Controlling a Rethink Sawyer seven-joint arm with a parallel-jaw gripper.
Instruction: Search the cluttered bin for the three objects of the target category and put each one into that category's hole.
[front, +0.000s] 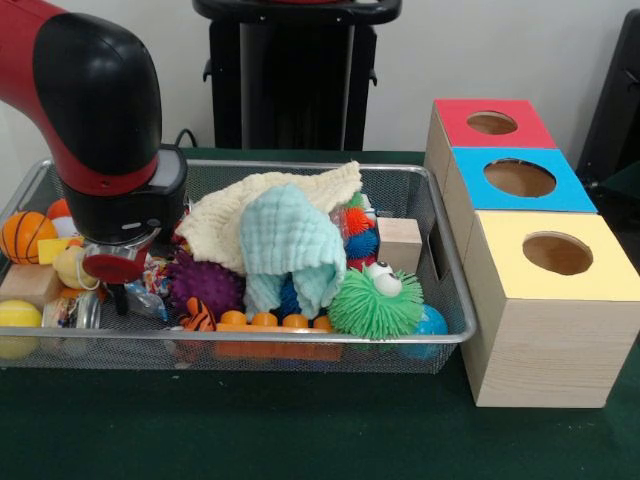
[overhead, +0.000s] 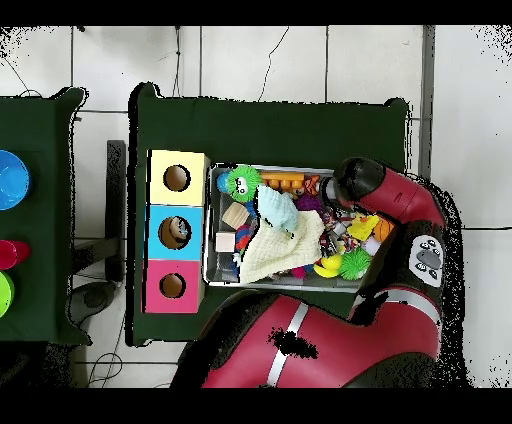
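The bin (front: 300, 341) is a silver wire-mesh basket full of toys on the green table; it also shows in the overhead view (overhead: 208, 226). The hole (front: 519, 178) is the round cut-out in the blue top of the middle wooden box, also in the overhead view (overhead: 174, 232). My gripper (front: 116, 292) hangs below the red and black arm, down among the toys at the bin's left end in the front view. The arm's wrist hides it from above.
A cream cloth (front: 270, 208) and a mint cloth (front: 290, 245) cover the bin's middle. Around them lie a green spiky ball with eyes (front: 375, 300), a purple spiky ball (front: 203, 283), a basketball (front: 25, 235), a yellow ball (front: 18, 325) and a wooden block (front: 400, 243). Red-topped (front: 490, 122) and yellow-topped (front: 557, 253) boxes flank the blue one.
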